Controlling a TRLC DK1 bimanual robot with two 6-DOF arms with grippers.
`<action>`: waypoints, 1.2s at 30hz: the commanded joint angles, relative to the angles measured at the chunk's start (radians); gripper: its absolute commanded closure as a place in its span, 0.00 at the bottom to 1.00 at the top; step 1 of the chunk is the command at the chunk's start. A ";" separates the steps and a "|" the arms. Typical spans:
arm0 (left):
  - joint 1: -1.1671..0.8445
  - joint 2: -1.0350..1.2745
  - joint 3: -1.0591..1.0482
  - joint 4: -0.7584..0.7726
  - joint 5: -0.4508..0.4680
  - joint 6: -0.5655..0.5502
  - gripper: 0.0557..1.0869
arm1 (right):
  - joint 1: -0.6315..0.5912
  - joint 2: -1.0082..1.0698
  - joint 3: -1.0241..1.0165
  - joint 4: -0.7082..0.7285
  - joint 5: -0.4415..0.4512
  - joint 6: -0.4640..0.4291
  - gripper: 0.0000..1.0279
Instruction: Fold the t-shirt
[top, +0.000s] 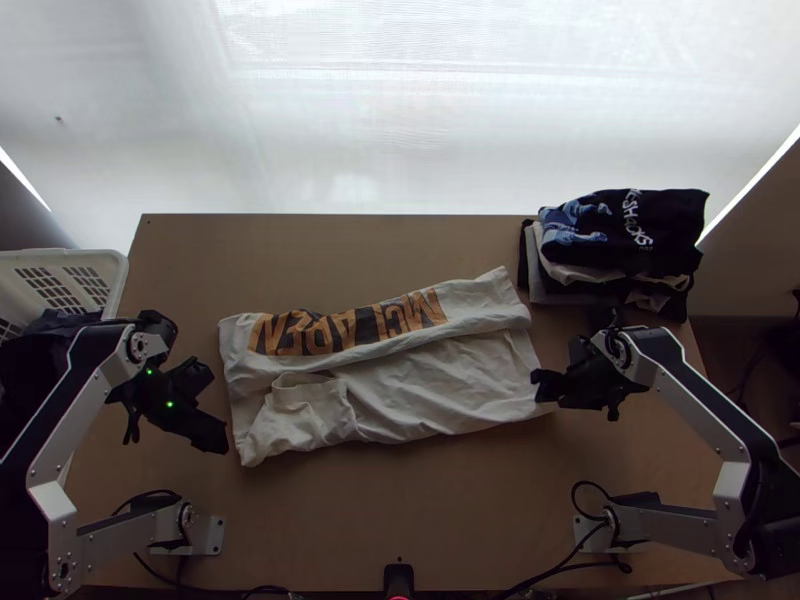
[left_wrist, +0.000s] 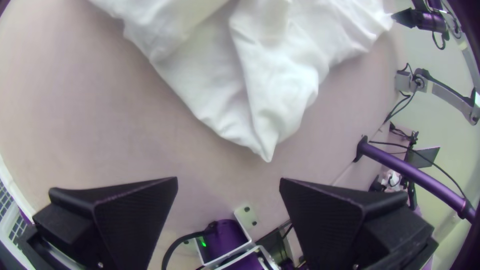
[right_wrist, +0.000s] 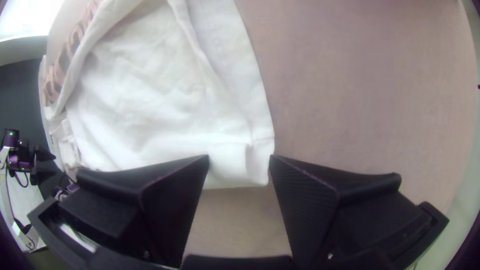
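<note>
So the t-shirt (top: 430, 375) is laid mid-frame on the tabletop (top: 380, 520), partly folded, kinda rumpled at its lower left. The left end effector (top: 218, 408) is held just beside it, centre-left, spread wide and released. The right end effector (top: 562, 388) is also opened up, by the shirt's lower-right corner.

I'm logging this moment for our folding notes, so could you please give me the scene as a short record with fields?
t-shirt: pale, creased, partly folded, lettering along its far side
left gripper: open, beside the shirt's near left corner
right gripper: open, at the near right corner
clothes stack: far right
basket: left edge, dark cloth inside
</note>
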 joint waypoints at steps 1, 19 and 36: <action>0.009 0.048 -0.065 0.016 0.051 -0.007 0.04 | 0.002 0.005 -0.008 -0.001 0.002 -0.021 0.53; -0.065 0.174 -0.156 0.207 0.180 -0.080 0.04 | 0.039 -0.037 -0.013 0.074 0.013 -0.032 0.97; -0.103 0.190 -0.171 0.306 0.221 -0.126 0.97 | 0.042 -0.047 0.002 0.074 0.027 -0.036 0.97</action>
